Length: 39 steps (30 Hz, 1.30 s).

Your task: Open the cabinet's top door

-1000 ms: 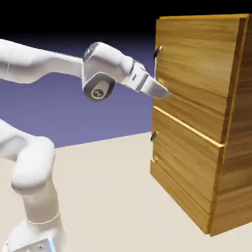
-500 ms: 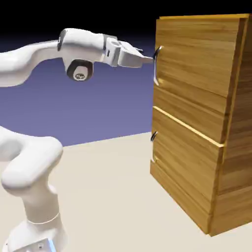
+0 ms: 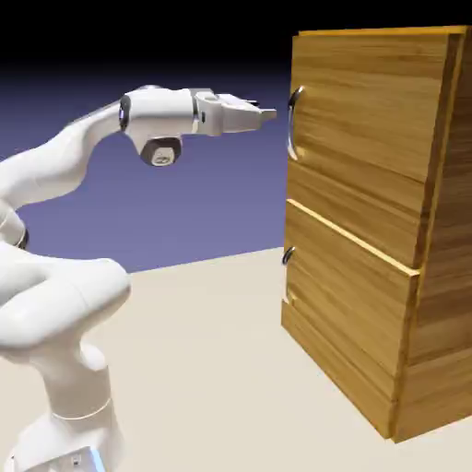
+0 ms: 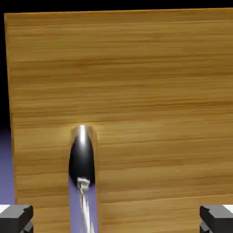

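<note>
Backed off leftward since half a second ago, the white arm's fingers (image 3: 267,114) now hang just short of the long curved silver bar handle (image 3: 293,123), not touching it. They are spread wide apart, empty. Right of them, the golden-brown wood-grain top door (image 3: 364,115) sits closed on the tall cabinet (image 3: 433,277), standing on the pale surface (image 3: 203,369).

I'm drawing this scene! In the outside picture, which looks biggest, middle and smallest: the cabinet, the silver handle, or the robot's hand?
1. The cabinet, by far the biggest.
2. The hand is in the middle and the silver handle is the smallest; both are tiny beside the cabinet.
</note>
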Each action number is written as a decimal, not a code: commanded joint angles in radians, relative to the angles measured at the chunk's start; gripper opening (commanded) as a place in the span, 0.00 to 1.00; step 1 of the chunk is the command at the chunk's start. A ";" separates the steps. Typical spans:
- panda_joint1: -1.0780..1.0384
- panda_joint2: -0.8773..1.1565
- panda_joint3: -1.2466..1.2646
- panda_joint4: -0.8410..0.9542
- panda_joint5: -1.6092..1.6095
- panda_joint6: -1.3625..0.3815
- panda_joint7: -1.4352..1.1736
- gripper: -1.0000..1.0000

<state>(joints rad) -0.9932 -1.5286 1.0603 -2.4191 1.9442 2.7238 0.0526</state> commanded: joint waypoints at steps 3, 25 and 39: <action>-0.048 -0.046 0.051 0.019 0.094 -0.015 -0.033 0.50; 0.209 -0.104 -0.262 -0.358 0.221 -0.489 -0.439 0.00; 0.330 -0.111 -0.770 -0.556 -0.151 -0.837 -0.598 0.00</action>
<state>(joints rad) -0.6637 -1.6399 0.2908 -2.9756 1.7935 1.8856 -0.5454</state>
